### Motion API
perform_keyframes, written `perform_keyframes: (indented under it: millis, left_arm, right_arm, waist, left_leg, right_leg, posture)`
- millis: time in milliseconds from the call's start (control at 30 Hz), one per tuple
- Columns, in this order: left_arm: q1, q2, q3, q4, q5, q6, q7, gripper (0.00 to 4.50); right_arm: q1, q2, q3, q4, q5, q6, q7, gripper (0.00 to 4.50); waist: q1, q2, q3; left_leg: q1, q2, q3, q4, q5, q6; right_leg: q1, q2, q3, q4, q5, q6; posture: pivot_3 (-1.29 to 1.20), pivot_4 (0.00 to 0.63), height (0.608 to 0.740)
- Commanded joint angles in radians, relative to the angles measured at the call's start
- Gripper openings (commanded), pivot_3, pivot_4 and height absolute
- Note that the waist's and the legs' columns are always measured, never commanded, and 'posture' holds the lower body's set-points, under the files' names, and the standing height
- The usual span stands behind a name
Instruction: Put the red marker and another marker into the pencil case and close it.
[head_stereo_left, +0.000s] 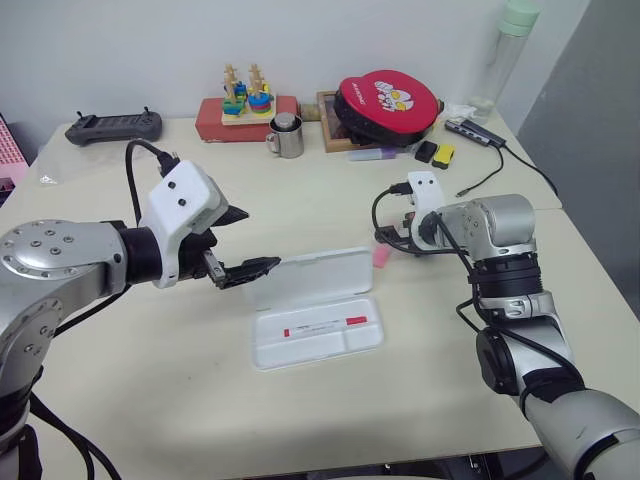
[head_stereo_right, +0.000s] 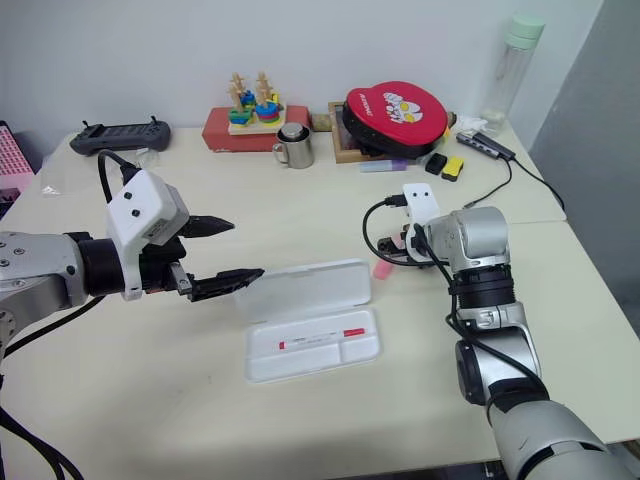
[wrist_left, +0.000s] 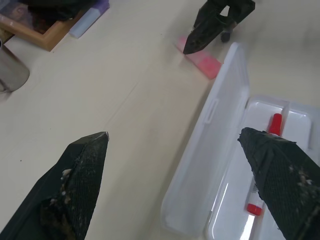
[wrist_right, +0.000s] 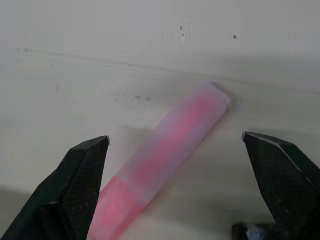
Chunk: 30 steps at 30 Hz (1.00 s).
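The white pencil case (head_stereo_left: 352, 345) lies open mid-table, its lid (head_stereo_left: 310, 275) folded back toward the far side. The red marker (head_stereo_left: 325, 326) rests in its tray, also visible as the red marker (wrist_left: 261, 170) in the left wrist view. The pink highlighter (wrist_right: 165, 165) lies on the table just right of the lid (head_stereo_left: 381, 256). My right gripper (wrist_right: 175, 136) is open, pointing down at the highlighter with a finger on either side, not touching it. My left gripper (head_stereo_left: 260, 238) hovers open and empty, left of the lid.
Along the far edge stand a black controller (head_stereo_left: 113, 126), a stacking toy on a red box (head_stereo_left: 247, 105), a metal mug (head_stereo_left: 287, 136), a round red case (head_stereo_left: 388, 105), a purple marker (head_stereo_left: 375, 154), small black and yellow items (head_stereo_left: 436, 153) and a tall bottle (head_stereo_left: 505, 55).
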Motion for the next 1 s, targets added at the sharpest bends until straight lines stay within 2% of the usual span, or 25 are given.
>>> perform_keyframes:
  millis: [33, 400, 633, 800, 900, 1000]
  left_arm:
    - [-0.013, 0.003, 0.007, -0.019, 0.004, -0.013, 0.014, 4.48]
    - [-0.021, -0.004, -0.003, -0.021, 0.001, -0.014, 0.034, 4.48]
    - [-0.023, -0.010, -0.004, -0.026, -0.003, -0.012, 0.045, 4.48]
    - [-0.022, -0.013, -0.001, -0.026, -0.006, -0.013, 0.050, 4.48]
    - [-0.022, -0.017, -0.006, -0.025, -0.001, -0.018, 0.051, 4.50]
    - [-0.023, -0.019, -0.011, -0.022, 0.004, -0.022, 0.051, 4.50]
  right_arm:
    - [-0.004, 0.031, -0.045, -0.012, -0.009, 0.009, -0.047, 4.50]
    - [-0.019, 0.122, -0.004, 0.125, -0.034, -0.124, -0.078, 4.50]
    - [-0.015, 0.131, 0.045, 0.231, -0.091, -0.240, -0.098, 4.50]
    - [0.002, 0.123, 0.108, 0.215, -0.115, -0.254, -0.072, 4.50]
    - [0.014, 0.123, 0.133, 0.194, -0.130, -0.260, -0.063, 3.96]
    - [0.020, 0.127, 0.135, 0.186, -0.133, -0.260, -0.068, 3.19]
  waist:
    - [-0.004, 0.000, 0.000]
    - [-0.025, -0.001, -0.001]
    - [-0.031, -0.002, -0.001]
    - [-0.029, -0.002, -0.002]
    - [-0.028, -0.002, -0.002]
    - [-0.028, -0.002, -0.002]
  left_leg:
    - [0.000, 0.000, 0.000, 0.000, 0.000, 0.000]
    - [0.001, 0.001, 0.001, 0.000, 0.000, 0.001]
    - [0.004, 0.006, 0.004, 0.000, 0.001, 0.002]
    - [0.004, 0.010, 0.006, 0.001, 0.003, 0.002]
    - [0.004, 0.013, 0.006, 0.001, 0.003, 0.003]
    - [0.005, 0.015, 0.006, 0.001, 0.003, 0.003]
  right_leg:
    - [0.000, 0.000, 0.001, 0.000, 0.000, 0.000]
    - [0.000, 0.002, 0.003, 0.000, 0.001, -0.001]
    - [0.000, 0.007, 0.004, 0.000, 0.006, -0.004]
    - [0.001, 0.010, 0.004, 0.000, 0.010, -0.006]
    - [0.001, 0.014, 0.004, 0.000, 0.011, -0.008]
    - [0.001, 0.016, 0.004, 0.000, 0.011, -0.008]
  posture:
    - [0.00, 0.150, 0.740]
    - [0.00, 0.150, 0.740]
    - [0.00, 0.150, 0.740]
    - [0.00, 0.150, 0.740]
    - [0.00, 0.150, 0.740]
    - [0.00, 0.150, 0.740]
